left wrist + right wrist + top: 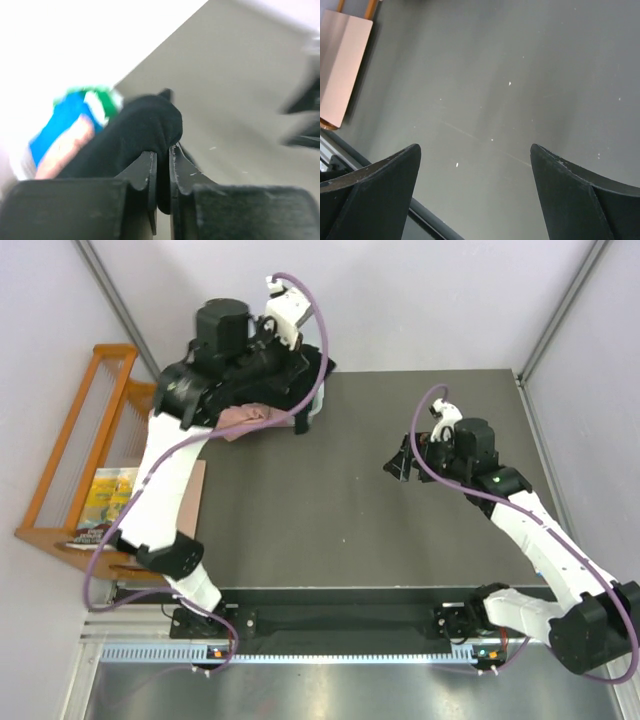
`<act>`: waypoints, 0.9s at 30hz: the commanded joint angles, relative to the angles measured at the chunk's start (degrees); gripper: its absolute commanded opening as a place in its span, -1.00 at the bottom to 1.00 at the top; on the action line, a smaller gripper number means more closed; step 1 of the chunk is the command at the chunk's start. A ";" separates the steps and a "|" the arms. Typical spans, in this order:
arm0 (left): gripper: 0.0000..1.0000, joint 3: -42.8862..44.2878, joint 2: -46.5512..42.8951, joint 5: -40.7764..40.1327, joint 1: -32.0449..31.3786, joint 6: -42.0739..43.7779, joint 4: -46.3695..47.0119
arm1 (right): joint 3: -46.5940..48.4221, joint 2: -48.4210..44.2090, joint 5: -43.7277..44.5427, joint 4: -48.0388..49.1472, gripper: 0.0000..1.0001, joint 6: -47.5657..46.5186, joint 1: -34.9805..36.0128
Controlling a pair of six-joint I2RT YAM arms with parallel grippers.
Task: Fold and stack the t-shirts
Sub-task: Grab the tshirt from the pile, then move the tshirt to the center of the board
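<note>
T-shirts sit in a heap just right of the far end of the wooden rack (75,440), at the far-left corner of the counter (330,540). On top, the black t-shirt (145,125) bulges up in a soft fold. Behind it, blurred, show a blue t-shirt (60,125), a green t-shirt (100,97) and a salmon-pink t-shirt (65,150).

The left gripper (162,150) has its 2 fingers (147,170) pressed almost together, pinching a ridge of the black cloth. Cloth like this should be light and limp, with no stiffness. It will likely sag and drag its neighbours along, and a thin pinch could slip out. A hold on a seam, at a shoulder or the hem, would probably carry it better than a mid-body fold.

Well to the right of the rack, the right gripper (475,165) hovers over the counter, its fingers spread wide and holding nothing, free to take a 2nd corner.
</note>
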 commanded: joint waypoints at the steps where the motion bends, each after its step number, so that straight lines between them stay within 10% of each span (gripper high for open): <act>1: -0.70 5.18 -10.45 9.78 -0.40 2.74 -0.72 | -1.66 -3.94 3.42 2.98 0.81 0.62 1.07; 12: -0.81 10.28 -9.24 24.72 -0.49 -11.31 6.13 | -4.21 -13.95 16.00 6.41 0.82 5.71 0.98; 27: -0.91 -8.45 -7.57 27.29 -12.25 -13.18 3.23 | -5.00 -18.00 21.80 8.25 0.75 9.15 1.06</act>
